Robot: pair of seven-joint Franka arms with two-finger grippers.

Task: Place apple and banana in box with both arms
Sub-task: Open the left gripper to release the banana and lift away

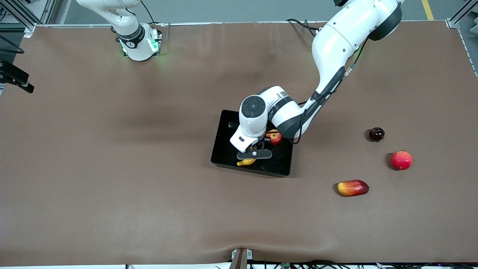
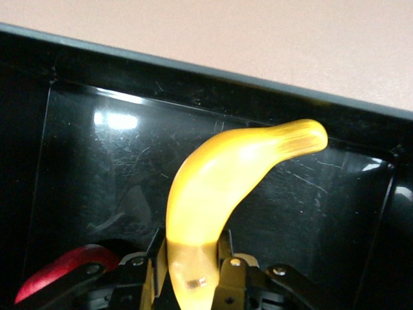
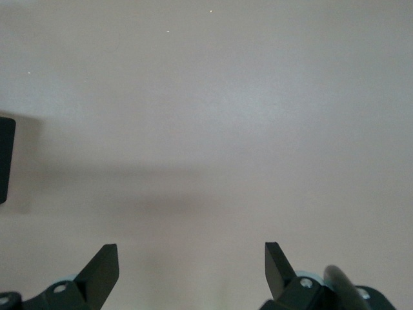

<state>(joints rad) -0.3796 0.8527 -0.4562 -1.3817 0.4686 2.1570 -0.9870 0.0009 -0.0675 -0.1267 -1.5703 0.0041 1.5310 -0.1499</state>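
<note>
The black box (image 1: 223, 144) lies mid-table. The apple (image 1: 275, 138) lies inside it, at the side toward the left arm's end. My left gripper (image 1: 254, 153) is down in the box, shut on the banana (image 1: 246, 162), whose free tip points toward the box's wall nearest the front camera. In the left wrist view the fingers (image 2: 157, 248) clamp the banana (image 2: 226, 171) near one end, over the box floor (image 2: 97, 181), with the apple (image 2: 55, 271) beside them. My right gripper (image 3: 191, 258) is open and empty over bare table; it shows at the left edge of the front view.
Three other fruits lie toward the left arm's end: a small dark red one (image 1: 376, 133), a pinkish-red ball (image 1: 402, 160) and an oblong red-and-yellow one (image 1: 353, 187). A black object (image 3: 5, 158) shows at the edge of the right wrist view.
</note>
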